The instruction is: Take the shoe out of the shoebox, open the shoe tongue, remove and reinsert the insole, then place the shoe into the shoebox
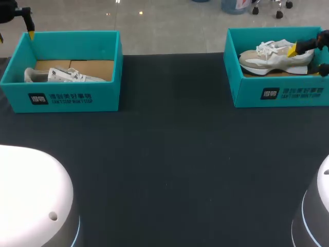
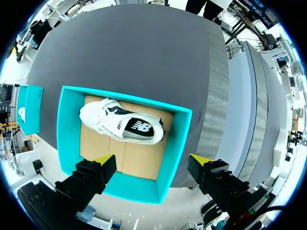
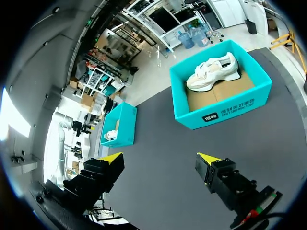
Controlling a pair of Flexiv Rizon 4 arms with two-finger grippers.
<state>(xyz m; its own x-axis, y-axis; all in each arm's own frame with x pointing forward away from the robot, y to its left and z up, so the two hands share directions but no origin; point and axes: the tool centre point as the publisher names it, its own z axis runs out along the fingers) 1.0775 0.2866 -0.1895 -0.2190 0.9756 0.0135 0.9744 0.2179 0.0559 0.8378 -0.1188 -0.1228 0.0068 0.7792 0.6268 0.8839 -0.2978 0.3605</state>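
Two teal shoeboxes stand at the far side of the table. The left shoebox [image 1: 67,98] [image 2: 170,158] holds a white shoe [image 1: 64,75] [image 2: 122,125] standing on its sole. My left gripper [image 1: 16,34] [image 2: 152,161] hangs open high over this box, with nothing between its fingers. The right shoebox [image 1: 277,92] [image 3: 225,108] holds a beige and white shoe [image 1: 275,57] [image 3: 213,73]. My right gripper [image 1: 308,59] [image 3: 160,159] is open and empty. In the head view it shows over the right box's far right end. In its own wrist view the box lies well ahead of the fingers.
A dark cloth covers the table [image 1: 169,164] between and in front of the boxes. The white shoulders of my arms [image 1: 31,195] fill the near corners. The other box [image 3: 120,127] [image 2: 29,108] shows off to the side in each wrist view.
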